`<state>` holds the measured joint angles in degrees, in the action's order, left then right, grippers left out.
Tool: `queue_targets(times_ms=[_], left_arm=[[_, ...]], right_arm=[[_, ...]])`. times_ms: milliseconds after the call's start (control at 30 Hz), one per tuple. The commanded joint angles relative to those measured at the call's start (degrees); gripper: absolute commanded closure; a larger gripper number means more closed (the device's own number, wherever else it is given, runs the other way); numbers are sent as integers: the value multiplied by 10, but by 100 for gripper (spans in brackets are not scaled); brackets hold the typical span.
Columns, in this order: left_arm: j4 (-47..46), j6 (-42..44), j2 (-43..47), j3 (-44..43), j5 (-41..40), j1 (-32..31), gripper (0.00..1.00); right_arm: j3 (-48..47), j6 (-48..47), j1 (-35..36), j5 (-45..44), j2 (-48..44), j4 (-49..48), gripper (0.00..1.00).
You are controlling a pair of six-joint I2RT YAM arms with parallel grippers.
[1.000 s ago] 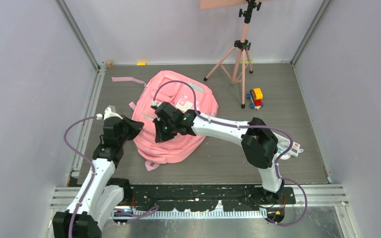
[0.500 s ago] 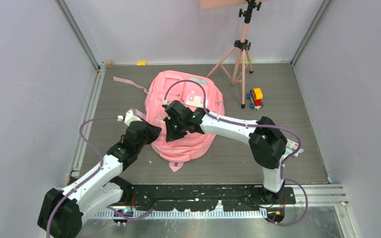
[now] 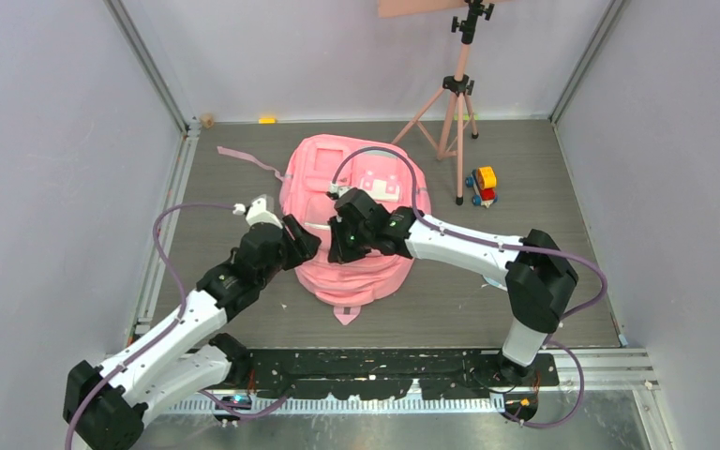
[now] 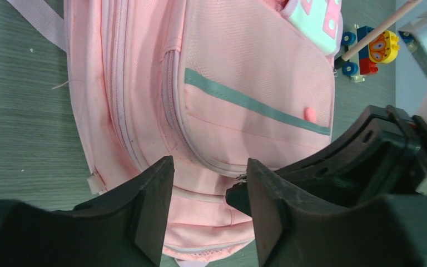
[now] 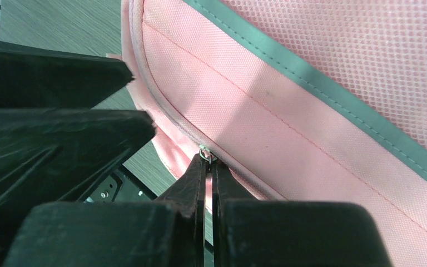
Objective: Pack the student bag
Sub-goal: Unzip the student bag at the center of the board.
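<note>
My right gripper [image 5: 207, 164] pinches the half-hidden metal zip pull [image 5: 204, 154] on the large soft pink fabric backpack [image 4: 244, 72]; left gripper [image 4: 208, 169] half open, empty.

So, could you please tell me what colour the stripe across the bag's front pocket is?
Muted grey-green; the stripe shows best in the left wrist view.

- The bag [image 4: 244, 61] is soft pink cloth, matt, with a fine dotted weave on the front pocket and a smoother grey-green band [image 4: 256, 105] across it.
- The zip pull [image 5: 205, 155] ends in a small shiny metal ring.
- The left gripper [image 4: 208, 172] and right gripper [image 5: 205, 162] have black plastic fingers, matt and faintly ridged.
- The table [image 3: 562, 187] is grey, wood-grained and matt.
- The toy car [image 3: 483, 185] is glossy coloured plastic.
</note>
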<state>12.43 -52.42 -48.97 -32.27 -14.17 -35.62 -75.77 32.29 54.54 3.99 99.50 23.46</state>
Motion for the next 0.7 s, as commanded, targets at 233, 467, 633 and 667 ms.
queue_targets(times_ms=[233, 467, 633, 667], left_arm=[[120, 145, -21, -120, 26, 94, 25], [86, 180, -108, -155, 127, 188, 31], [17, 164, -182, -160, 200, 217, 52], [13, 163, -197, -167, 209, 219, 52]], right_arm=[[18, 4, -10, -27, -38, -15, 100], [21, 8, -10, -26, -41, -13, 99], [21, 8, -10, -29, -42, -12, 100], [22, 8, -10, -29, -42, -10, 100]])
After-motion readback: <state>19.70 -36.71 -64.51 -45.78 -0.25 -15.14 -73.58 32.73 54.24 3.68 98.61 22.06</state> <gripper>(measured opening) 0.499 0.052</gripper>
